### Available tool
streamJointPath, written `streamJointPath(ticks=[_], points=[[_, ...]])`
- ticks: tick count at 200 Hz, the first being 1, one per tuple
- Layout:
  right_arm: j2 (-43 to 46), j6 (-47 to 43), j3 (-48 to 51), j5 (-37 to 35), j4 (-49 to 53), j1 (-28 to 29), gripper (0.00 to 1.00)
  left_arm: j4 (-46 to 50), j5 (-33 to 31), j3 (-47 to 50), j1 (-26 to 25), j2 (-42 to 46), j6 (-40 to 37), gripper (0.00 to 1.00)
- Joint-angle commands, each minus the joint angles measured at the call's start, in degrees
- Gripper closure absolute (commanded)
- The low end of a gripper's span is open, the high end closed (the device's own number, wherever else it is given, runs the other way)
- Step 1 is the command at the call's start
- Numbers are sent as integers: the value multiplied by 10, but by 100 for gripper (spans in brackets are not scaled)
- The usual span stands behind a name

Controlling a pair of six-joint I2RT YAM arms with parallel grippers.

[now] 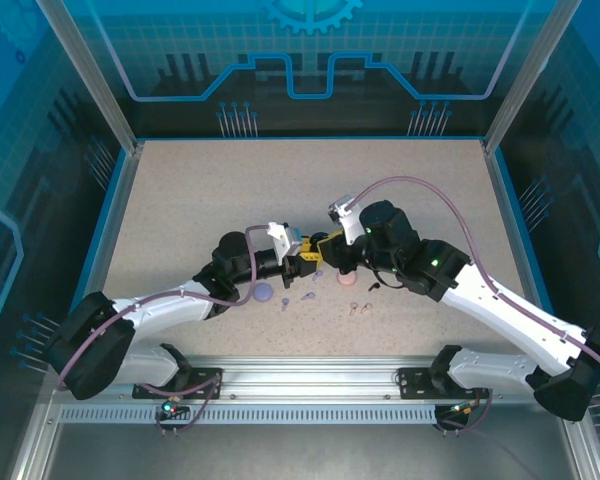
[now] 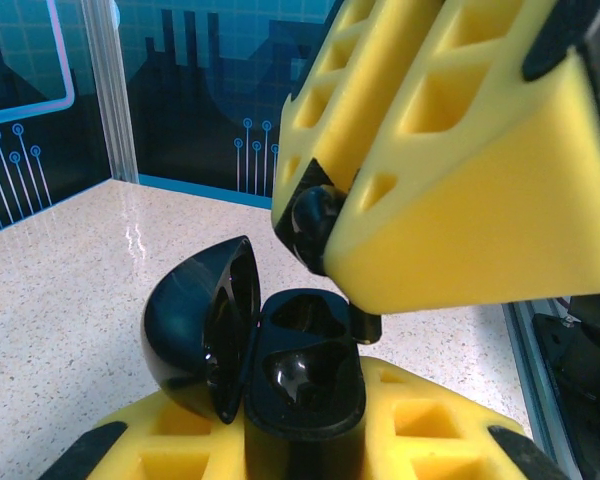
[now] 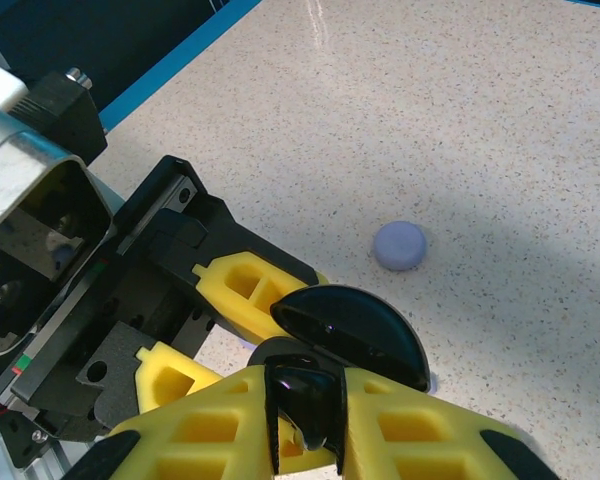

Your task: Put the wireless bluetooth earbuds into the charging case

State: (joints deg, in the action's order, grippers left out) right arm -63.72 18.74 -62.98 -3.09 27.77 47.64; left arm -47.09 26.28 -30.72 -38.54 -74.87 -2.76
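Observation:
My left gripper [image 2: 300, 445] is shut on the black charging case [image 2: 305, 385]. The case stands upright with its lid [image 2: 195, 335] swung open to the left, and both wells look empty. My right gripper [image 3: 306, 435] is shut on a black earbud [image 3: 305, 400], which hangs just above the case's far well. In the left wrist view that earbud [image 2: 315, 225] pokes out between the right fingers [image 2: 450, 160]. From above, the left gripper [image 1: 305, 256] and the right gripper [image 1: 335, 262] meet mid-table. Lavender earbuds [image 1: 284, 303] and pale pink earbuds [image 1: 356, 310] lie loose on the table below them.
A round lavender case [image 1: 264, 293] lies closed on the table left of the grippers; it also shows as the lavender case [image 3: 399, 245] beyond the black lid. A pink case [image 1: 348, 279] sits under the right gripper. Blue walls and metal posts ring the speckled tabletop [image 1: 310, 190].

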Motion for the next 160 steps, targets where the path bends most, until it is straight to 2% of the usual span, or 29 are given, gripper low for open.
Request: streamJointPath(ticks=[1,160], points=[[-2,-10,-15,-19,-19,10,79,-32,-4,-18,-6,-1,10,93],[-25,-17,-13,-21,-33,19,79,-36,-9,-14,-6,-1,18,93]])
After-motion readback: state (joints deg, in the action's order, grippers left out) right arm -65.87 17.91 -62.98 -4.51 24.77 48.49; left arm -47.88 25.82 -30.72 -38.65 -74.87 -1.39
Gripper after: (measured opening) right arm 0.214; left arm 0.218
